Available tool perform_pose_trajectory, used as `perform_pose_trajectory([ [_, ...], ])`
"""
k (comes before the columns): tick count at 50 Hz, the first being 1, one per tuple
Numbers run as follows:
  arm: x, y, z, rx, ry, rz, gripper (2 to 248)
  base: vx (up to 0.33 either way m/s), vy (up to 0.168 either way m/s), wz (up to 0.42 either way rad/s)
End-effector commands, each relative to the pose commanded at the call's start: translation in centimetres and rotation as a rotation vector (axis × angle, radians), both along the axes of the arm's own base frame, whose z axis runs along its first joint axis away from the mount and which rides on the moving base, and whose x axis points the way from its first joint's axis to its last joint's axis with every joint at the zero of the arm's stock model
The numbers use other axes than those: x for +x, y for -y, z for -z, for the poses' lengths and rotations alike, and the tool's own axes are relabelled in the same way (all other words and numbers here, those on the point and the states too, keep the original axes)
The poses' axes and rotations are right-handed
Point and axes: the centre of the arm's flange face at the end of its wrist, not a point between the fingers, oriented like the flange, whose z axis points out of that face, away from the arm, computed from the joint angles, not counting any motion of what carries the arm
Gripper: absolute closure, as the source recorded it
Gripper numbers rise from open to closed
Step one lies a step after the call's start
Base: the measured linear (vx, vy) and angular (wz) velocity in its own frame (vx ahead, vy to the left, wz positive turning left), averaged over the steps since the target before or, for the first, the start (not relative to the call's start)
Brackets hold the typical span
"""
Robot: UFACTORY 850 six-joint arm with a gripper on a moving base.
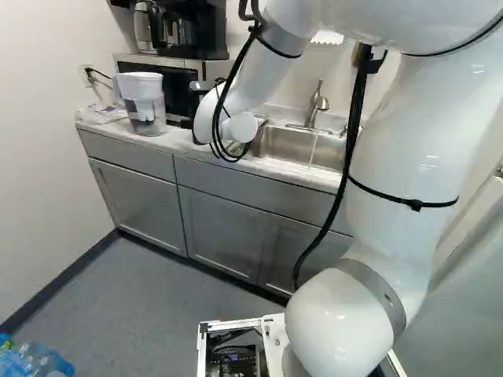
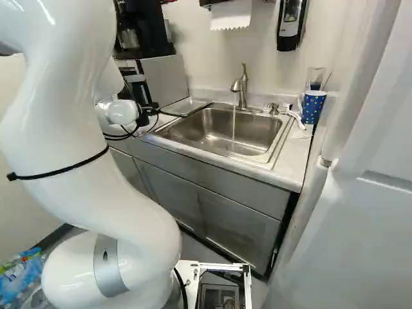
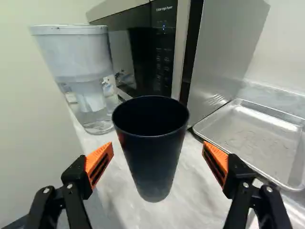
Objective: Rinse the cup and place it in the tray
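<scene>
Your cup [image 3: 151, 162] stands upright on the counter [image 3: 195, 195], mouth up, long axis vertical, at twelve o'clock from your released jaws; tray [image 3: 259, 138] at cup's two o'clock.

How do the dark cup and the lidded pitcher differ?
- Material: dark cup looks opaque; pitcher has a see-through lower body.
- Top: the cup is open; the pitcher has a white lid.
- Place: the cup is in line with the open end effector; the pitcher is farther off, beside the microwave.
Shared: both stand upright on the counter.
</scene>
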Motion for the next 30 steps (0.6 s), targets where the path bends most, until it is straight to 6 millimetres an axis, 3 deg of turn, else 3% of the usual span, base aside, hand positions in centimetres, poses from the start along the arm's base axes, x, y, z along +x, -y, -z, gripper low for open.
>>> perform_pose_trajectory([
  [15,0.0,0.0,0.0,0.0,0.0,0.0,3,0.0,0.0,0.0],
  [16,0.0,0.0,0.0,0.0,0.0,0.0,28,0.0,0.0,0.0],
  [20,0.0,0.0,0.0,0.0,0.0,0.0,28,0.0,0.0,0.0],
  [21,0.0,0.0,0.0,0.0,0.0,0.0,66,0.0,0.0,0.0],
  [25,0.0,0.0,0.0,0.0,0.0,0.0,66,0.0,0.0,0.0],
  [26,0.0,0.0,0.0,0.0,0.0,0.0,103,0.0,0.0,0.0],
  [30,0.0,0.0,0.0,0.0,0.0,0.0,103,0.0,0.0,0.0],
])
